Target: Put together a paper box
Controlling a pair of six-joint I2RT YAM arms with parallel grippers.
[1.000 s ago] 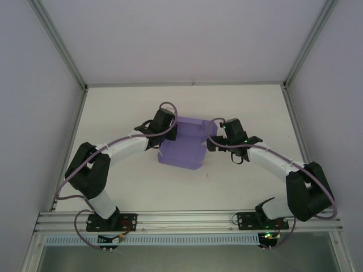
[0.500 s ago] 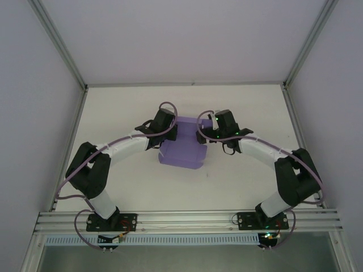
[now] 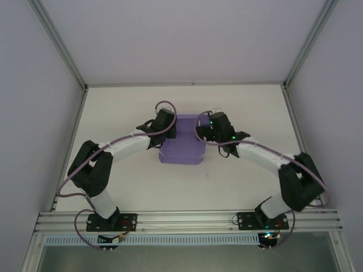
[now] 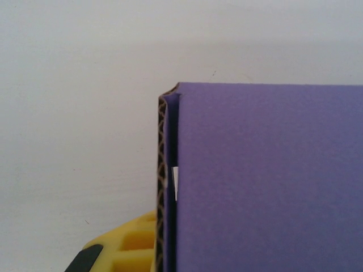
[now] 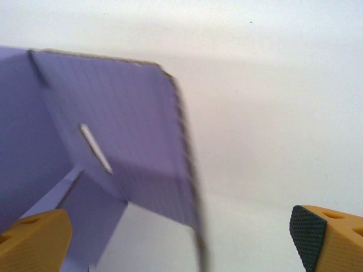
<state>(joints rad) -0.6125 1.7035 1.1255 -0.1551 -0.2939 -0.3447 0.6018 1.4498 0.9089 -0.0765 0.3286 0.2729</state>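
Paper box [image 3: 181, 148] sits mid bench [image 3: 238, 175] btwn both arms, left fingers [image 4: 122, 249] pinched tight on its left wall, right fingers [image 5: 332, 235] wide apart w/ its right wall standing btwn them.

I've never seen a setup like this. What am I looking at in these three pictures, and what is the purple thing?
Two robot arms are bolted at the near edge of a white table. One picture looks down from above and behind them. The other two come from a camera on each wrist. The purple thing is a paper box of corrugated card, partly folded up. The left claw is shut on the box's left wall. The right claw is open, with its orange fingers on either side of the right wall, not gripping it.
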